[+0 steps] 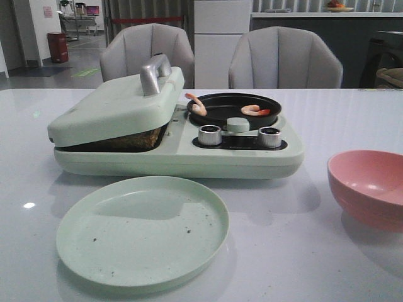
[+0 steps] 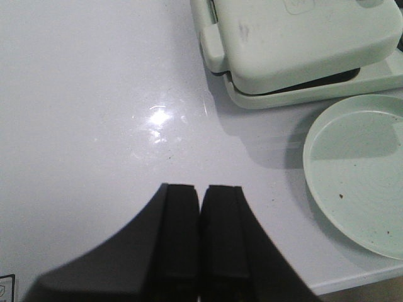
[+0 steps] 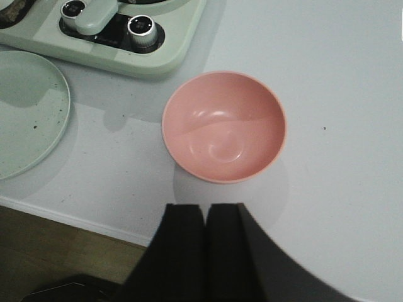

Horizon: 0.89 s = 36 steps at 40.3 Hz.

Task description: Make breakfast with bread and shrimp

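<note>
Desk (image 1: 352, 119) is carrying a pale green breakfast maker (image 1: 176, 148), sitting across the front view with its long side left-right. Its lid (image 1: 113, 107) is resting tilted on the left half, not fully shut; bread (image 1: 135, 139) is lying flat underneath, only a brown edge showing in the gap. Faint embossed mark on the lid in left wrist view, can't read it. Green plate (image 1: 141, 229) is sitting just in front of the maker, pink bowl (image 1: 368, 185) well to its right. Black pan (image 1: 234, 108) is occupying the maker's right half, above two knobs (image 1: 210, 134). Two shrimp are lying in the pan: left shrimp (image 1: 197, 104) at the left rim, tail pointing back-left; right shrimp (image 1: 255, 111) lying left-right, red tail pointing right. Left end effector (image 2: 199, 245) is hovering over bare desk, pads pressed together, holding nothing. Right end effector (image 3: 205, 251) is near the bowl, likewise closed and holding nothing.
</note>
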{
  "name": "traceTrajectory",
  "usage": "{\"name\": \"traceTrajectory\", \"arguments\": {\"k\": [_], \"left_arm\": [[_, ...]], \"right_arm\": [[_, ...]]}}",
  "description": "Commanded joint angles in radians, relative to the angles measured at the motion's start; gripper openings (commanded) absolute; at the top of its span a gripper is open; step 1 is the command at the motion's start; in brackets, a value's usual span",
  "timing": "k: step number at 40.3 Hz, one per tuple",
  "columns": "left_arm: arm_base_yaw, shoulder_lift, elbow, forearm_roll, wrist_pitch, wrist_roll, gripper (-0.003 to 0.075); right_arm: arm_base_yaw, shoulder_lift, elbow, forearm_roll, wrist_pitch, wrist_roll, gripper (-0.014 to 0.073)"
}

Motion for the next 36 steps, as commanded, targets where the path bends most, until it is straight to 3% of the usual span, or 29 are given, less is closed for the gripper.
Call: {"name": "traceTrajectory", "arguments": {"k": [1, 8, 17, 26, 33, 36], "left_arm": [[-0.008, -0.003, -0.028, -0.010, -0.075, -0.010, 0.0099], [-0.006, -0.147, 0.023, 0.065, -0.159, 0.005, 0.0099], [-0.003, -0.479, 0.308, 0.106, -0.449, 0.002, 0.0099], [-0.003, -0.718, 0.528, 0.096, -0.601, -0.010, 0.0100], [0.037, -0.783, 0.645, 0.208, -0.652, -0.222, 0.0100], [0.062, -0.800, 0.672, 0.218, -0.652, -0.241, 0.0100]], "right_arm": [[0.002, -0.003, -0.025, -0.006, -0.069, -0.007, 0.0046], [0.002, -0.003, -0.025, -0.006, -0.069, -0.007, 0.0046], [0.002, -0.003, -0.025, -0.006, -0.069, -0.007, 0.0046], [0.002, -0.003, -0.025, -0.006, -0.069, -0.007, 0.0046], [0.002, -0.003, -0.025, -0.006, -0.069, -0.007, 0.0046], [0.002, -0.003, -0.025, -0.006, -0.069, -0.007, 0.0046]]}}
